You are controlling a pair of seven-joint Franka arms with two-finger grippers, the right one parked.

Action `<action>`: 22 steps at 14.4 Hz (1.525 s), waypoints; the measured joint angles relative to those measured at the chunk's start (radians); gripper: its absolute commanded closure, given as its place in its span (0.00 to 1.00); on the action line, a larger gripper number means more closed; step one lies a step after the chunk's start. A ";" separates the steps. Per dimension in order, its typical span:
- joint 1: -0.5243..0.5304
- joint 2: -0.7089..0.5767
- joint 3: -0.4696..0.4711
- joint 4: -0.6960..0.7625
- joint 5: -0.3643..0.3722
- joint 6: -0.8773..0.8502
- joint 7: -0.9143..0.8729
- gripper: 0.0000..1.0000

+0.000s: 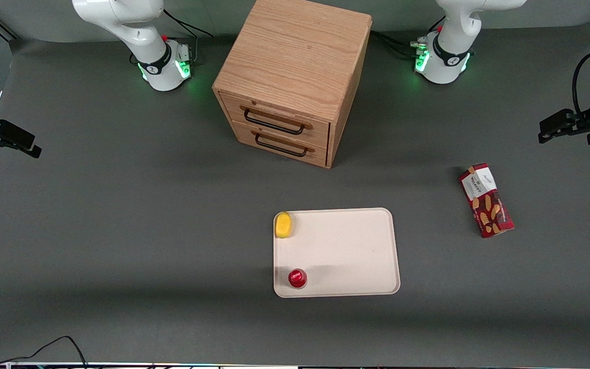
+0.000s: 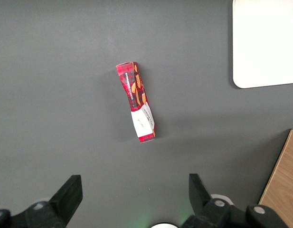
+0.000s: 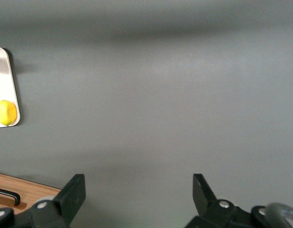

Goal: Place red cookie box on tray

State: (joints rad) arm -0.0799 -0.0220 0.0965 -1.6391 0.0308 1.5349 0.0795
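1. Dark grey matte table top (image 1: 121, 215) runs under everything, with a wooden two-drawer cabinet (image 1: 292, 77) standing between the two arm bases.
2. Left arm's gripper (image 2: 134, 197) hangs up in the air at the working arm's end of the table, fingers (image 2: 70, 192) spread wide, gripping nothing and touching nothing.
3. Red cookie box (image 1: 486, 200) stands on its long narrow side on the table below the gripper, well apart from the tray. Its white label panel reads something like "Walkers", with tan cookie pictures on the rest.
4. Tray (image 1: 356, 251) sits nearer the front camera than the cabinet. On it are a yellow lemon-like thing (image 1: 283, 224) in one corner and a small red-capped item (image 1: 297, 278) in another.
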 measured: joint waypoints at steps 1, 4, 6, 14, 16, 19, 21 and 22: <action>0.000 0.000 0.000 0.000 0.000 -0.001 0.000 0.00; -0.002 0.000 -0.001 0.002 0.000 -0.005 0.000 0.00; -0.002 0.002 -0.001 0.003 0.000 -0.019 0.000 0.00; 0.000 0.095 0.016 -0.210 0.007 0.218 -0.010 0.00; 0.001 0.108 0.026 -0.307 -0.006 0.347 -0.015 0.00; 0.005 0.152 0.054 -0.403 -0.062 0.510 -0.016 0.00; 0.007 0.210 0.061 -0.419 -0.078 0.601 -0.016 0.00; 0.007 0.238 0.060 -0.422 -0.081 0.641 -0.016 0.00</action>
State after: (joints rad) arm -0.0727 0.2163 0.1567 -2.0611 -0.0505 2.1761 0.0632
